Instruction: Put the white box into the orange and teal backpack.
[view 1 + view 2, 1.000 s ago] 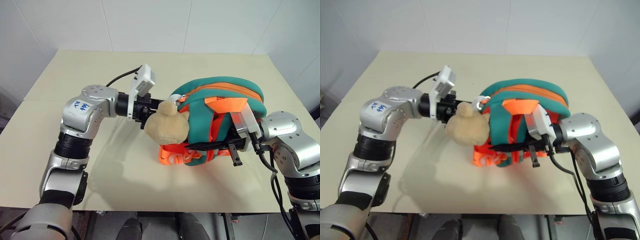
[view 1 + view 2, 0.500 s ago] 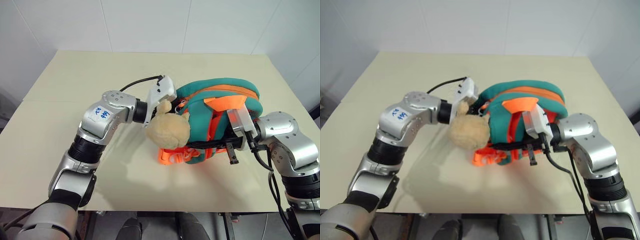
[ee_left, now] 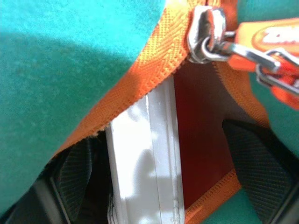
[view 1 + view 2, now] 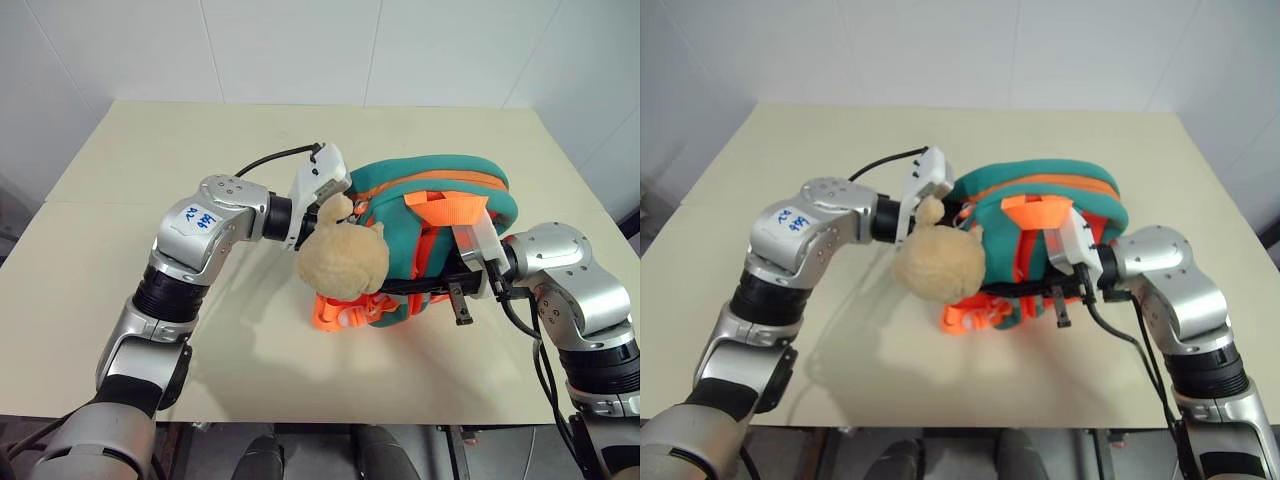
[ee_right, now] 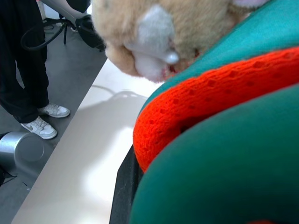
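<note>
Lying dead ahead of left gripper [image 4: 338, 205], jaws spread, gripping nothing | white box [image 3: 142, 158] sitting lengthwise inside backpack [image 4: 440, 185] mouth, frame centre | right gripper [image 4: 455, 290] pinching shut on backpack

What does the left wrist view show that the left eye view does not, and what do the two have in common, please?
Left wrist view alone: the white box sitting inside the backpack's open zip mouth, beside a red lining, with a metal zip pull above it.

Left eye view alone: the tan plush ball, the cream table, the left gripper at the backpack's end and the right gripper shut at its strap side.

Both: the orange and teal backpack, with teal fabric and orange trim.
</note>
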Available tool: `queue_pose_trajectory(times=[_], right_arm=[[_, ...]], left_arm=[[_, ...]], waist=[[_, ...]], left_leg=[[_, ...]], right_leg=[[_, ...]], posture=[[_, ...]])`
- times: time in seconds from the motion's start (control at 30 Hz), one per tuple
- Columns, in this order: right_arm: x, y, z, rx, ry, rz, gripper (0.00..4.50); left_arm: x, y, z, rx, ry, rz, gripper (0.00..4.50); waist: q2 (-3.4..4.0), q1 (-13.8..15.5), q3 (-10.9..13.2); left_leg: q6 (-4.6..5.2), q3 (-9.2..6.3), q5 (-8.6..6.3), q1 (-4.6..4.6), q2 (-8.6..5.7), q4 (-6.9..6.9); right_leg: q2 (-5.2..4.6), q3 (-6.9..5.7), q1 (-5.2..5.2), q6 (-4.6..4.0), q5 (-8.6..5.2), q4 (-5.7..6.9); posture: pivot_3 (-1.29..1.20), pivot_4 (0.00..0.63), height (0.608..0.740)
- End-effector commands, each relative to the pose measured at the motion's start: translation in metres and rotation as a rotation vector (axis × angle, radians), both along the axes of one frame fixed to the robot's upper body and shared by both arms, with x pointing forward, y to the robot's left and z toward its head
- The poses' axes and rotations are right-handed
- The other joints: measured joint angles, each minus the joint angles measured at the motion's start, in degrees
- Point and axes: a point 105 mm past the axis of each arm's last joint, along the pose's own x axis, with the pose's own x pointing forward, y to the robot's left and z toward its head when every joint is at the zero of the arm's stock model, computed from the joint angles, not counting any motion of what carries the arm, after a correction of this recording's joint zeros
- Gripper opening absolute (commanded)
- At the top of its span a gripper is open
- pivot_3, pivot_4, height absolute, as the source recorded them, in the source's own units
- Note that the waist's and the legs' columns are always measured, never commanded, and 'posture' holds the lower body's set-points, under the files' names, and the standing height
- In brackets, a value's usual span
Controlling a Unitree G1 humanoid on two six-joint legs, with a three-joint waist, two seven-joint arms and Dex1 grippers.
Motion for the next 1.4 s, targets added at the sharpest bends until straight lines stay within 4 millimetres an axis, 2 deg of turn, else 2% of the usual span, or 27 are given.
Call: queue_pose_trajectory(times=[0.03,0.13,0.23,0.3,0.63,0.9,1.0,1.1,1.2,1.4], right_arm=[[0.000,0.004,0.003,-0.007,-0.035,-0.002,0.47],[-0.001,0.004,0.001,-0.013,-0.031,-0.002,0.47],[0.000,0.004,-0.001,-0.018,-0.029,-0.003,0.47],[-0.001,0.004,-0.002,-0.022,-0.028,-0.002,0.47],[-0.003,0.004,-0.007,-0.031,-0.022,-0.002,0.47],[0.000,0.005,-0.010,-0.034,-0.021,-0.013,0.47],[0.000,0.006,-0.010,-0.030,-0.017,-0.014,0.47],[0.000,0.007,-0.012,-0.025,-0.009,-0.011,0.47],[0.002,0.008,-0.013,-0.023,-0.004,-0.009,0.47],[0.006,0.009,-0.011,-0.019,-0.007,-0.007,0.47]], left_arm=[[-0.025,-0.001,0.036,-0.076,-0.069,-0.123,4.47],[-0.032,0.017,0.040,-0.087,-0.066,-0.178,4.47],[-0.024,0.037,0.035,-0.020,-0.078,-0.138,4.47],[-0.022,0.046,0.039,-0.005,-0.092,-0.124,4.47],[-0.053,0.060,0.061,-0.032,-0.099,-0.168,4.47],[-0.065,0.088,0.086,-0.117,-0.103,-0.059,4.47],[-0.066,0.091,0.090,-0.145,-0.104,-0.011,4.47],[-0.071,0.095,0.085,-0.159,-0.085,0.045,4.47],[-0.074,0.090,0.072,-0.190,-0.045,0.078,4.47],[-0.077,0.075,0.060,-0.240,0.015,0.093,4.47]], waist=[[0.00,0.0,0.0],[0.01,-0.1,0.0],[0.01,-0.1,0.0],[0.01,0.0,0.0],[0.01,0.0,0.0],[0.01,-0.2,0.0],[0.01,-0.1,0.0],[0.01,-0.1,0.0],[0.01,-0.1,0.0],[0.00,-0.1,0.0]], left_leg=[[0.00,0.00,0.00,0.00,0.00,-0.01],[0.00,0.00,0.00,-0.01,0.00,-0.02],[0.00,0.01,0.00,0.00,0.01,-0.04],[0.00,0.01,0.00,0.00,0.00,-0.04],[0.01,0.01,-0.01,0.00,0.00,0.00],[0.02,0.01,-0.01,0.07,0.02,0.01],[0.02,0.01,-0.01,0.07,0.01,0.05],[0.02,0.01,-0.01,0.08,0.02,0.05],[0.01,0.00,-0.02,0.09,0.02,0.04],[0.00,0.01,-0.01,0.13,0.01,0.13]], right_leg=[[0.00,0.00,0.00,0.00,0.00,0.00],[-0.01,0.00,-0.02,0.00,0.00,-0.01],[0.00,0.00,-0.03,0.00,0.00,-0.01],[-0.01,0.00,-0.03,0.00,0.00,-0.01],[-0.01,-0.01,0.01,0.00,0.00,0.01],[0.00,0.00,0.02,0.00,0.00,0.06],[-0.01,0.00,0.05,0.00,0.00,0.05],[-0.01,0.00,0.05,0.00,0.00,0.09],[-0.02,0.01,0.05,0.00,0.00,0.11],[-0.02,0.03,0.07,-0.01,0.00,0.04]], posture=[[0.00,0.150,0.740],[0.00,0.150,0.740],[0.00,0.150,0.740],[0.00,0.150,0.740],[0.00,0.150,0.740],[0.00,0.150,0.740],[0.00,0.150,0.740],[0.00,0.150,0.740],[0.00,0.150,0.740],[0.00,0.150,0.740]])
